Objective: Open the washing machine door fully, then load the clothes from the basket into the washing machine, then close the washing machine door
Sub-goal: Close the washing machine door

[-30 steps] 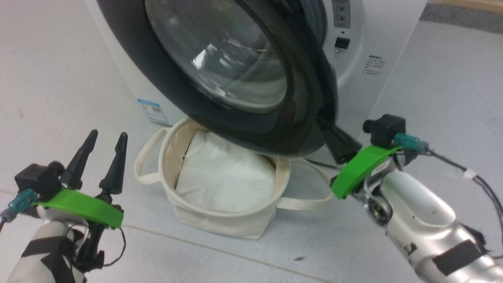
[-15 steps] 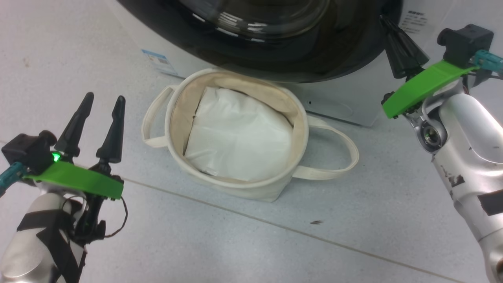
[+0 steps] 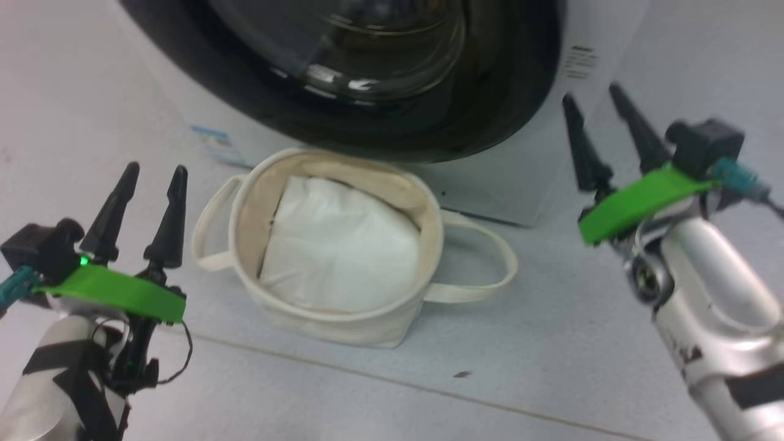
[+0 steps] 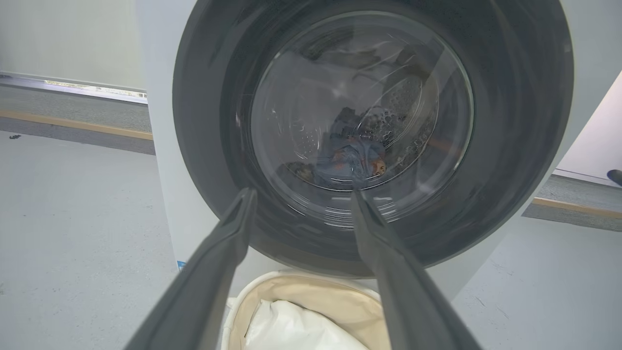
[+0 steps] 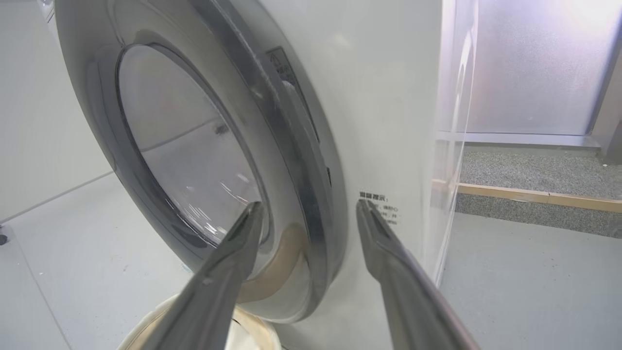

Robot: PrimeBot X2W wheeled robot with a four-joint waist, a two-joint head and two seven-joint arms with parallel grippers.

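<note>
At the foot of the washing machine, head view: flanking the basket with left gripper and right gripper spread, empty. Left wrist view: sighting the clothes behind the washing machine door glass, likely soft, light, pinching any fold. Right wrist view: facing its shut, stiff, probably slippery rim.

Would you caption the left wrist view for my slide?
Closed washing machine door, clothes behind its glass, basket below.
</note>
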